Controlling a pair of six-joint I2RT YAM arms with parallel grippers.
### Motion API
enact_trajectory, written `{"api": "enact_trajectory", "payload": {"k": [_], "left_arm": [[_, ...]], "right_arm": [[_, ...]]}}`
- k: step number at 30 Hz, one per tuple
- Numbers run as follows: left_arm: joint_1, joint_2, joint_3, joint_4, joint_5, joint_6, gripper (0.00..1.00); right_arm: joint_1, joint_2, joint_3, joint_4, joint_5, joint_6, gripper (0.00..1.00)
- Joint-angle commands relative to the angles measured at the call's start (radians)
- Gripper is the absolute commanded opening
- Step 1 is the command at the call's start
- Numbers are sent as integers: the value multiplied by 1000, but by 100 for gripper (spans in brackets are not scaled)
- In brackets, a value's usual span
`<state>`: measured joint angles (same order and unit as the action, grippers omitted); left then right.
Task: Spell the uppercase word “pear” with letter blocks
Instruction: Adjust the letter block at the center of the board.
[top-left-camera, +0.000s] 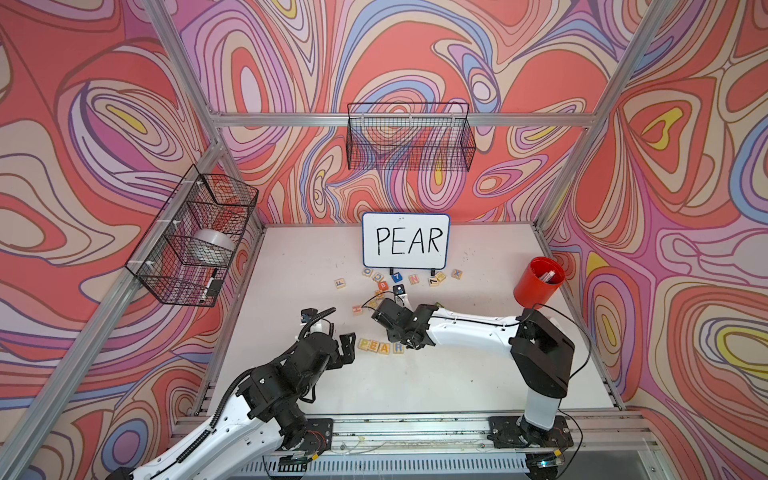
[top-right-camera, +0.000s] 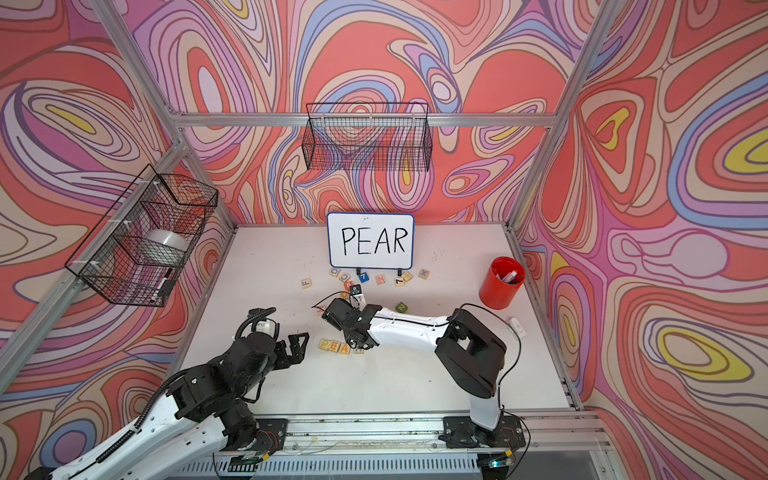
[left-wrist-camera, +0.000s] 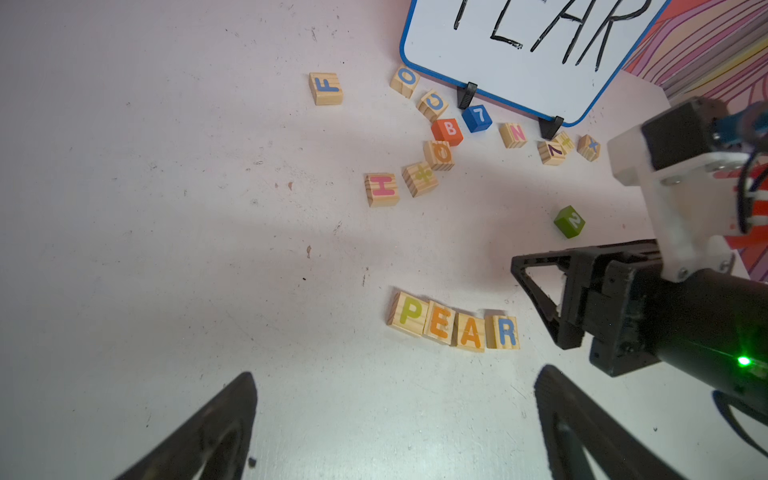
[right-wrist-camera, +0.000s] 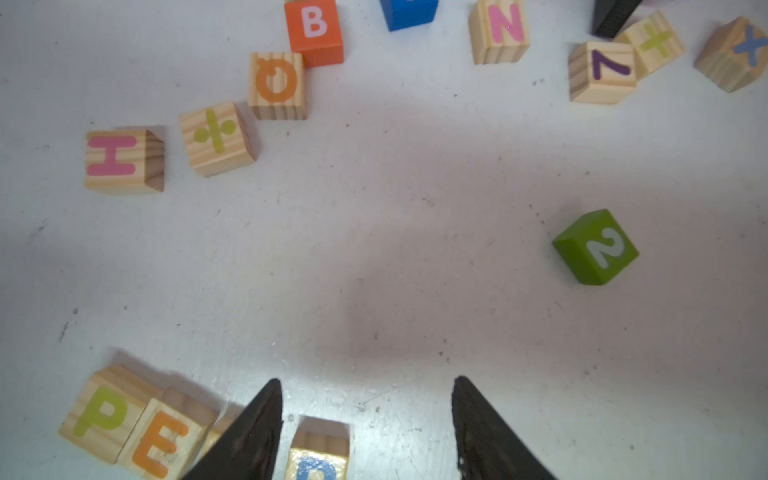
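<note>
Letter blocks (left-wrist-camera: 455, 324) of pale wood lie in a touching row on the table (left-wrist-camera: 166, 208): yellow-green P (left-wrist-camera: 409, 311), orange E (left-wrist-camera: 439, 326), orange A (left-wrist-camera: 471, 332), blue R (left-wrist-camera: 505, 332). The right gripper (right-wrist-camera: 366, 381) hangs low at the R end, jaws spread wider than that cube, perhaps brushing it. The left gripper (left-wrist-camera: 397, 372) hovers near the P end, jaws wide apart.

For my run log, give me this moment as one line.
row: P E A R, in order | right gripper: open, at R | left gripper: open, empty

Bare table (top-left-camera: 415, 382) before letter blocks (top-left-camera: 381, 345)
</note>
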<state>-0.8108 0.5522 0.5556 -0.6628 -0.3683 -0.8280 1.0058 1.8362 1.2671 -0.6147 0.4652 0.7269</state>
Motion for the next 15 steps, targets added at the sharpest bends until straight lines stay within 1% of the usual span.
{"api": "enact_trajectory", "payload": {"k": [1, 4, 8, 12, 15], "left_arm": [[-2, 2, 8, -13, -8, -19, 100], [-1, 9, 10, -3, -7, -16, 100], [-2, 31, 12, 16, 2, -8, 100], [-2, 51, 23, 16, 4, -7, 100], [-2, 48, 20, 22, 6, -9, 100]], "right_arm": [[-25, -42, -67, -46, 42, 29, 68], [-58, -72, -130, -38, 23, 38, 71], [-116, -103, -192, 3, -29, 6, 71], [-121, -106, -204, 32, -63, -20, 73], [-121, -106, -221, 78, -114, -32, 79]]}}
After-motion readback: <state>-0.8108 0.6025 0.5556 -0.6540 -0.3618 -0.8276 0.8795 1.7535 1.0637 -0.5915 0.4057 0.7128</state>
